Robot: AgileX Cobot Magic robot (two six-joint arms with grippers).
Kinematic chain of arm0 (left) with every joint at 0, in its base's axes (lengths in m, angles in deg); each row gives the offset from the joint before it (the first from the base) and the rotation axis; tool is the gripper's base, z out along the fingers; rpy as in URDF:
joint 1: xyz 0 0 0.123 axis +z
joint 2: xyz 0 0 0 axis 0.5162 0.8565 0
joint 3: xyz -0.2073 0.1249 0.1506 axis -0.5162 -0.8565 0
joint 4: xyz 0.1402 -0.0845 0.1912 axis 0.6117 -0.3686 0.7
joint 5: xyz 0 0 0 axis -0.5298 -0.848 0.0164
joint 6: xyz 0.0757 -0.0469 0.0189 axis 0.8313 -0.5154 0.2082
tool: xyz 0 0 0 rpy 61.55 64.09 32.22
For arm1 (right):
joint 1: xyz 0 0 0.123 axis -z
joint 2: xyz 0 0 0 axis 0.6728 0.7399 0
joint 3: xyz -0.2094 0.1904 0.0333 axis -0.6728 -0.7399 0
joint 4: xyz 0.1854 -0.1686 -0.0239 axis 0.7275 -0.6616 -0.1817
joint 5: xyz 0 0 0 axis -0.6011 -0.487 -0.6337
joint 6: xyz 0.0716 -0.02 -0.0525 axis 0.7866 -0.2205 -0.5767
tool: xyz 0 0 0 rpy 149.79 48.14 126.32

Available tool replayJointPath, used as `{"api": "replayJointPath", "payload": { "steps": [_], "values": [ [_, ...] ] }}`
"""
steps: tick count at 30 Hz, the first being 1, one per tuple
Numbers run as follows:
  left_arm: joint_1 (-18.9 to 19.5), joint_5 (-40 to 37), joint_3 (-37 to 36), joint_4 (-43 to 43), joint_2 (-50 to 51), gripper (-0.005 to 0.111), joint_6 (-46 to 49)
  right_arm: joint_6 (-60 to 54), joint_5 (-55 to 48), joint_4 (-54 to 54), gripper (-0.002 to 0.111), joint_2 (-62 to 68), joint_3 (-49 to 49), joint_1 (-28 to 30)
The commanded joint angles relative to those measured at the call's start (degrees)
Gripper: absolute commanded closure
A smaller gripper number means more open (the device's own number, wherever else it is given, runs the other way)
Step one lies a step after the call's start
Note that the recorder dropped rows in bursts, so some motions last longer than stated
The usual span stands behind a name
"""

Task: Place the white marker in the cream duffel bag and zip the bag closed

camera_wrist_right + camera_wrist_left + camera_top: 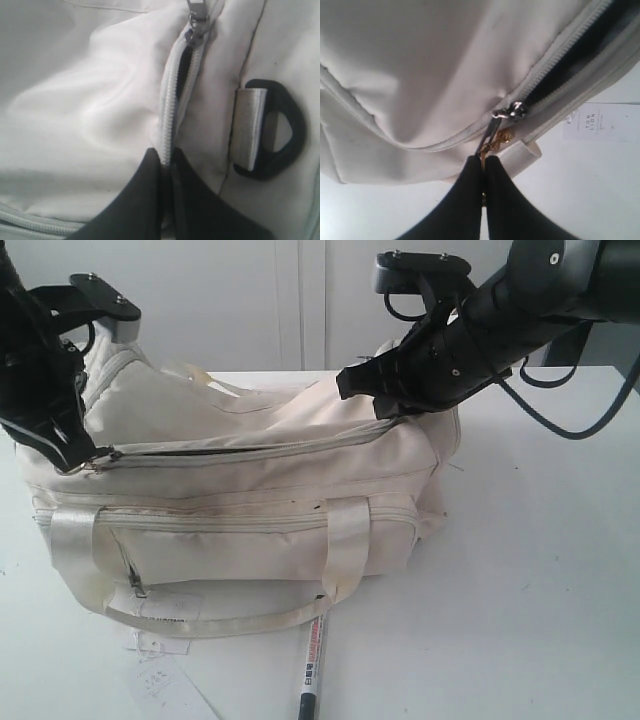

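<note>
So the left arm (35, 370) drops in from the upper left, and the left gripper (483, 161) has both black fingers (465, 200) pressed tight together, pinching a zipper pull (492, 142). The right arm (520, 310) reaches in from the upper right, slanting down toward the middle, and the right gripper (167, 159) is squeezed closed too, on the zipper edge of the cream duffel bag (75, 115)

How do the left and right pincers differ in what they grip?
The left pincer pinches the zipper pull; the right pincer pinches the zipper tape beside the black D-ring. The left pincer is at the left end of the cream duffel bag, the right pincer at its right end. Both are shut.
</note>
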Motion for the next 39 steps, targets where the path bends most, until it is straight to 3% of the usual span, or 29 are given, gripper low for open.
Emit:
{"api": "replayJointPath", "payload": {
  "steps": [1, 8, 10, 13, 15, 18, 21, 25, 31, 39],
  "values": [
    [2.4, -5.4, -0.3, 1.3, -2.1, 0.107, -0.6, -0.9, 0.2, -2.7, 0.108, -0.2, 0.0, 0.9],
    [3.1, -5.4, -0.3, 0.3, -2.3, 0.107, -0.6, -0.9, -0.1, -2.7, 0.105, -0.2, 0.0, 0.9],
    [3.1, -5.4, -0.3, -2.9, -2.3, 0.107, -0.6, -0.9, -0.2, -2.6, 0.094, -0.2, 0.0, 0.9],
    [3.1, -4.3, -0.3, -4.9, -2.3, 0.107, -0.6, -0.9, 0.2, -2.7, 0.066, -3.1, 0.1, 0.9],
    [3.1, -4.4, -0.3, -4.9, -2.3, 0.107, -0.6, -0.9, -0.2, -2.7, 0.06, -6.4, 0.7, 0.9],
    [3.1, -4.0, -0.3, -5.2, -2.3, 0.107, -0.6, -10.0, -1.9, 3.2, 0.06, -11.2, 1.2, 0.9],
    [3.1, -3.4, -0.3, -5.4, -2.3, 0.107, -0.6, -44.6, -7.7, 19.4, 0.06, -11.9, 1.2, -0.8],
    [3.1, -2.9, -0.3, -5.5, -2.3, 0.107, -0.5, -69.4, -11.5, 30.6, 0.06, -9.7, 1.2, -4.5],
    [3.1, -2.7, -0.3, -5.5, -2.3, 0.107, -0.4, -72.3, -4.1, 38.4, 0.06, -4.3, 1.2, -10.6],
    [3.1, -2.7, -0.3, -5.5, -2.3, 0.107, -0.4, -72.5, -1.0, 34.3, 0.06, 3.4, 4.2, -16.6]
  ]
}}
